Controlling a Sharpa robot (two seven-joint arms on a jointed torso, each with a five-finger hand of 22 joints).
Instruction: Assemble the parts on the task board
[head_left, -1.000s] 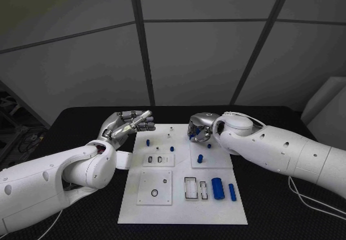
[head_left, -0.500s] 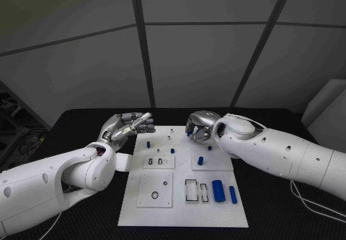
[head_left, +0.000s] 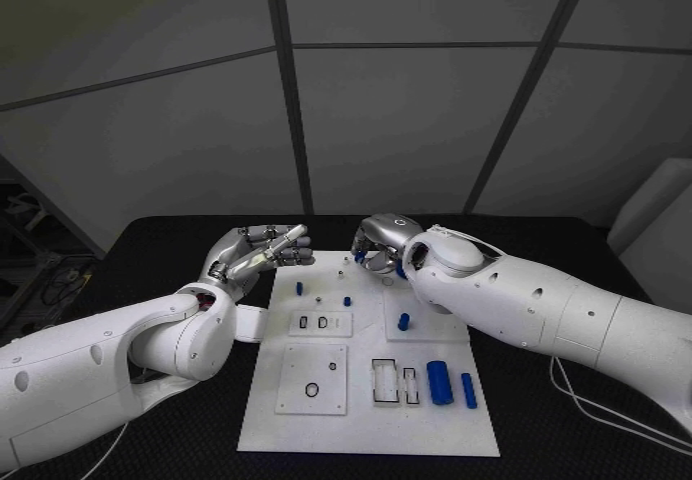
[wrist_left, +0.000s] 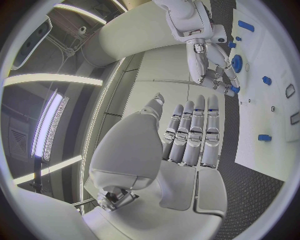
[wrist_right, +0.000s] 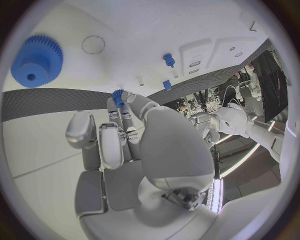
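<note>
– Since a second ago the right robot hand (head_left: 378, 242) has slid sideways along the far end of the task board (head_left: 368, 425), closer to the left robot hand (head_left: 260, 250).

– Is it holding something?

– Yes. It pinches a small blue gear (wrist_right: 117, 95) at the tips of its fingers (wrist_right: 110, 140). The gear sits just above the white board.

– And the other one?

– The left robot hand holds nothing. Its fingers (wrist_left: 195, 131) are stretched out straight, side by side. It hangs above the black counter (head_left: 159, 255), just beside the board's far left corner.

– What is near the small gear?

– A big blue gear (wrist_right: 36, 61) lies flat on the board, close to the right robot hand. Two little blue pegs (head_left: 299, 288) stand up in the board on the left robot hand's side, a bit apart from the fingertips.

– What else is on the board?

– One more short blue peg (head_left: 402, 321) stands in the middle, close under the right arm. Nearer the robot, a fat blue roll (head_left: 438, 382) and a thin blue roll (head_left: 467, 389) lie side by side, well apart from both hands.

– Do the two hands touch?

– No. They are near each other, with a gap between them.
</note>
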